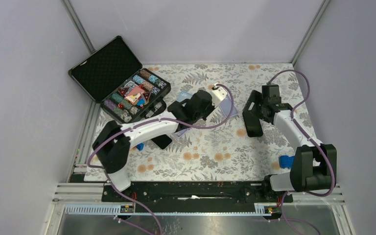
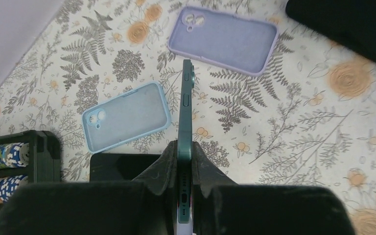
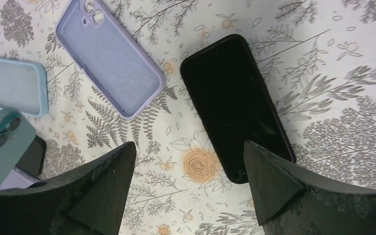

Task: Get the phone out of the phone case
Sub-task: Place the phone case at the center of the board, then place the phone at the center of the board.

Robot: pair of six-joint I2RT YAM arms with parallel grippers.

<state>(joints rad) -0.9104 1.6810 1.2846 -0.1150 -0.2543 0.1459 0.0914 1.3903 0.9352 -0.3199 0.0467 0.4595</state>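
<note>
**Counter and arms, seen from above and from both wrists.** A flower-patterned counter [image 1: 215, 161] carries an open box of chips [image 1: 105, 68] at its far left corner. The two arms reach in from the near edge.

**Left claw** [image 2: 185, 156]: pressed together on the lower end of the cased phone [image 2: 186, 107]. It holds the phone on edge, clear of the counter, above the middle of the cloth.

**Right claw** [image 3: 188, 147]: spread wide and gripping nothing. It hangs over a bare black phone [image 3: 235, 105] that lies flat on the cloth.

**Green case** [image 3: 5, 142]: it wraps the held phone, with the camera lenses at the free end. A pale strip shows at the pinched end and is probably a lilac case on the cloth behind.

**Loose items:** an empty lilac case [image 2: 223, 39] and an empty light-blue case [image 2: 126, 116] lie open side up, close to each other.

**Handling (judgement):**
- The phone is likely stiff, dense for its size and smooth, with glass that would not forgive a fall.
- The case looks like soft rubber that holds the phone only by its lip, so it should bend while the phone does not.
- The best hold for the free claw appears to be a case corner at the camera end, where the lip can be peeled back.
- The pinch at the opposite end would then serve as the anchor.
- An edge-on grip leaves little contact, so twisting could let the phone slip.
</note>
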